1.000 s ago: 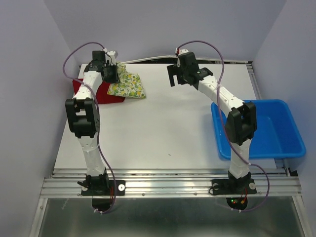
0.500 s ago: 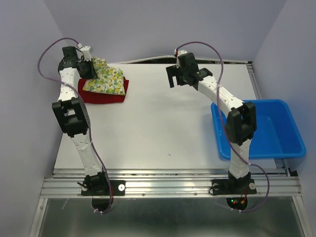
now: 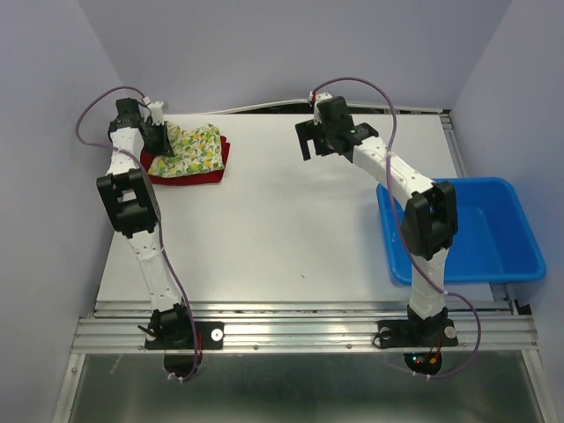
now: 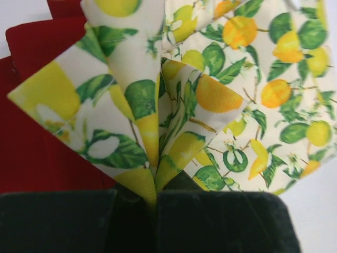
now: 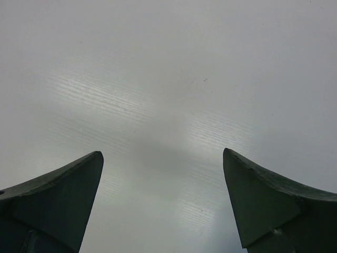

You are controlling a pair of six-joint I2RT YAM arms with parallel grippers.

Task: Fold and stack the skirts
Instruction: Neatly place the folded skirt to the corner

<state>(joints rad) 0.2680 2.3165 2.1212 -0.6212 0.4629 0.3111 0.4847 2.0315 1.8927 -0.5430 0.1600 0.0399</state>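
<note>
Tabletop [image 3: 291, 220]: lemon skirt [image 3: 188, 150] lowered onto red skirt [image 3: 187, 178].

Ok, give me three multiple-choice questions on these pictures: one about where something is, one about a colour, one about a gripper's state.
1. Where does the lemon skirt lie?
A. alone at the middle of the table
B. on the red skirt
C. hanging off the near edge

2. What colour is the bin?
A. blue
B. green
C. yellow

3. How does the left gripper stand?
A. open above the table
B. shut on the lemon skirt
C. shut on nothing

Answers:
1. B, red cloth shows under its edges in the top view.
2. A, its walls and floor are blue.
3. B, the left wrist view shows a fold of lemon print pinched in its closed jaws.
</note>
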